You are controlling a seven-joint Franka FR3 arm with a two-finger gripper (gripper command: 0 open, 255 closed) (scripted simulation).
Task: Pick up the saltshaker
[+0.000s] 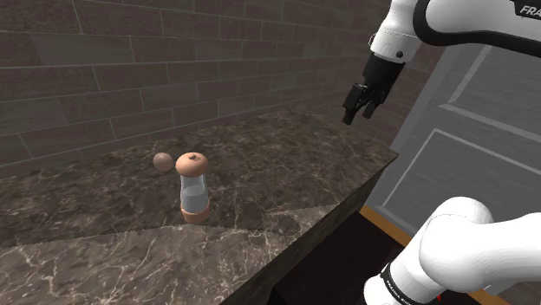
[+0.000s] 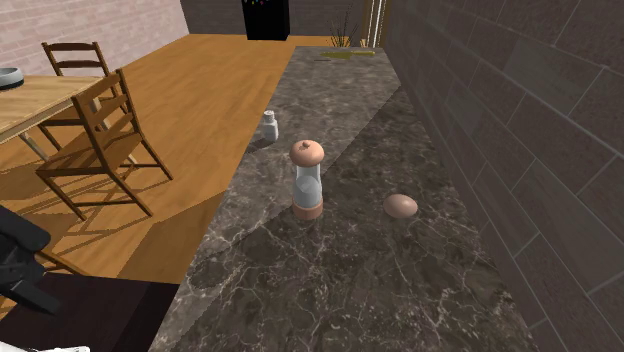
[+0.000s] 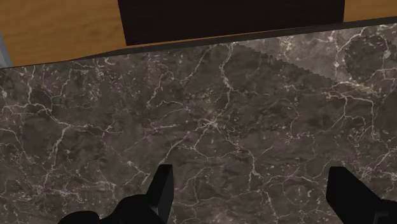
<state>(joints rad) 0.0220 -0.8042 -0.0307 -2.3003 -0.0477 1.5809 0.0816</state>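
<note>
The saltshaker stands upright on the dark marble counter. It has a brown rounded cap, a clear body and a brown base, and in the second exterior view the saltshaker stands near the counter's middle. My black gripper hangs high over the counter's end at the shoulder view's right, far from the shaker. In the wrist view the gripper is open, its fingers wide apart with only bare marble below them.
A small brown egg-shaped thing lies just behind the shaker, near the brick wall. A small white bottle stands by the counter's edge farther along. Wooden chairs and a table stand on the wood floor beside the counter.
</note>
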